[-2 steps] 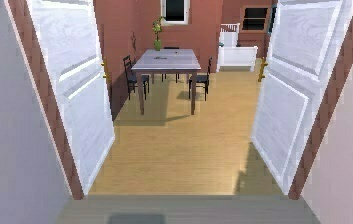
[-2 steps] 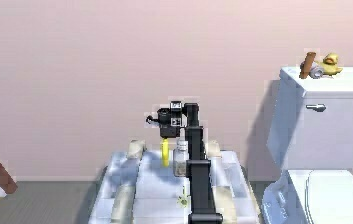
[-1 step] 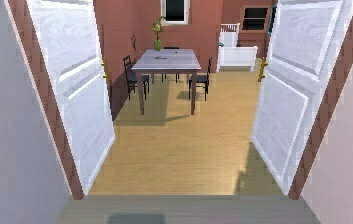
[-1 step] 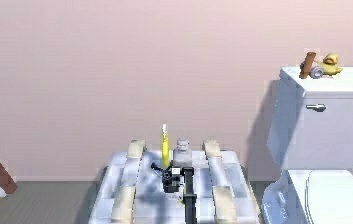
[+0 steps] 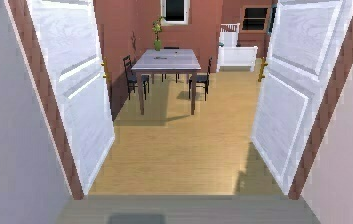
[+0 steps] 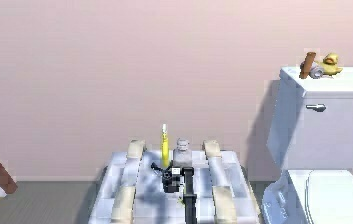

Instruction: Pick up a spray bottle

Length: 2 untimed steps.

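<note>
Your claw (image 6: pixel 171 178) showed against a slatted rack (image 6: pixel 224 190), and you could not tell its state or whether it held anything. Just beyond the claw stood a slim yellow thing (image 6: pixel 165 146), too small to confirm as the spray bottle. Well off toward the arm side view's right of the claw stood a toilet (image 6: pixel 319 120).

**A:** What lies in the forward view?

**B:** A door (image 5: pixel 74 95) at each side of the opening. Beyond is a dining table (image 5: pixel 167 60), with chairs (image 5: pixel 135 76) at its left and right edges, a plant (image 5: pixel 157 33) on its far edge and a window (image 5: pixel 175 8) behind.

**A:** And the arm side view?

**B:** A slatted stand (image 6: pixel 132 188) before the wall (image 6: pixel 84 80). A thin upright thing (image 6: pixel 165 143) is near its far edge, with the pincer (image 6: pixel 170 176) just before that. Right of the stand is a toilet (image 6: pixel 319 195), with a duck (image 6: pixel 331 65) on its tank (image 6: pixel 319 120).
</note>
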### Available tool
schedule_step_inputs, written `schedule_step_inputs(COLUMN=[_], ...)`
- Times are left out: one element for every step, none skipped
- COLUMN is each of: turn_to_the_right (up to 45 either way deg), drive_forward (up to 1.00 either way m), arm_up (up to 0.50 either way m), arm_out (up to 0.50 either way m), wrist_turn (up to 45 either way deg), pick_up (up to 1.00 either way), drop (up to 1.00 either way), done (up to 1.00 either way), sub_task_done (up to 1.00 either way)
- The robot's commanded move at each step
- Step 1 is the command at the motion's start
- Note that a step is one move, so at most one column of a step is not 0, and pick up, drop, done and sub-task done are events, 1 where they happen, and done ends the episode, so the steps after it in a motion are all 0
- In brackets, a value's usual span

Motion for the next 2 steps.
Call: schedule_step_inputs(turn_to_the_right=[0.0,0.0], drive_forward=[0.00,0.00], arm_up=[0.10,0.00], arm_out=[0.00,0.00], wrist_turn=[0.0,0.0], pick_up=[0.00,0.00], drop=[0.00,0.00], done=[0.00,1.00], sub_task_done=[0.00,0.00])
